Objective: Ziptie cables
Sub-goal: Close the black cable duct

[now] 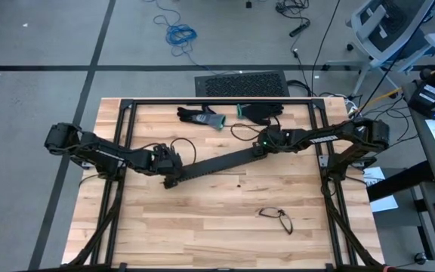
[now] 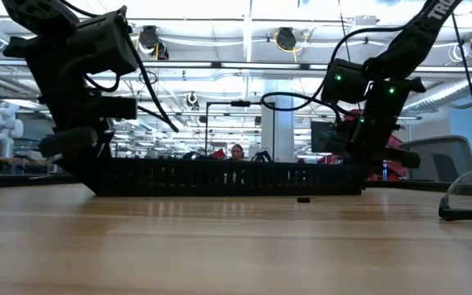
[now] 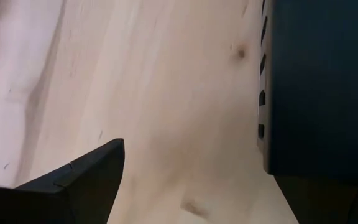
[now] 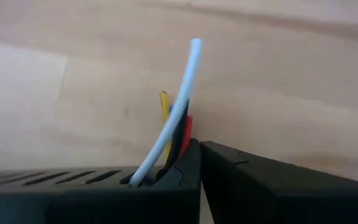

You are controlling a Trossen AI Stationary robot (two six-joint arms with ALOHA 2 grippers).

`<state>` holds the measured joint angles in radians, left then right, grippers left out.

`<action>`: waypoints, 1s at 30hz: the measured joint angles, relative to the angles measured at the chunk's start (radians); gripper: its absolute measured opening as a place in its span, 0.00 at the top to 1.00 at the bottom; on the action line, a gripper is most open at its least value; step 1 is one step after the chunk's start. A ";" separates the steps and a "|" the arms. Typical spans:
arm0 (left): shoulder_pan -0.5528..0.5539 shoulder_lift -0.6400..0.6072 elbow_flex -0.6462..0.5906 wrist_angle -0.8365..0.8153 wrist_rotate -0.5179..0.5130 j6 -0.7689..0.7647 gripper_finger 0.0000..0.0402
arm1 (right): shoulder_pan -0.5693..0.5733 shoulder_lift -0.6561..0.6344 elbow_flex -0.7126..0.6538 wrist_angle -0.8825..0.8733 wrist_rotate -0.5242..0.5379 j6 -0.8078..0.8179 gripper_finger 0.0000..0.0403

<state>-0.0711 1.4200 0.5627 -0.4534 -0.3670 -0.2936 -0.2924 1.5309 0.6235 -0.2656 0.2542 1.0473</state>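
The cables (image 4: 178, 118) are seen only in the right wrist view, at the lower centre of the frame. A pale blue wire, a yellow one and a red one are bunched together, standing up out of the slotted top of a black duct (image 4: 73, 193). The pale blue wire reaches highest, curving slightly rightward.

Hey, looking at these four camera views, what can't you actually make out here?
- Cables: only their ends show in the right wrist view; the black duct and right gripper hide the rest.
- Any ziptie: none visible in any view.
- Left gripper: whether it touches the duct is unclear; the left wrist view shows one finger, the other side blocked by the duct.
- Glasses: cut off by the low view's edge.
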 joint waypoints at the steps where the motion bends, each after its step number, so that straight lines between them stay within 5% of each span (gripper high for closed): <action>1: 0.000 0.000 0.000 -0.009 0.000 0.004 0.04 | 0.012 -0.004 0.000 -0.008 -0.003 0.001 1.00; 16: 0.000 -0.001 -0.003 -0.031 -0.016 0.106 0.05 | 0.221 -0.053 -0.001 -0.161 0.018 0.154 1.00; 30: 0.000 0.000 -0.004 -0.054 0.007 -0.125 0.05 | 0.203 -0.078 -0.003 -0.203 0.047 0.084 1.00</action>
<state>-0.0708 1.4204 0.5587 -0.5078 -0.3597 -0.4189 -0.0889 1.4529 0.6209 -0.4686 0.3017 1.1314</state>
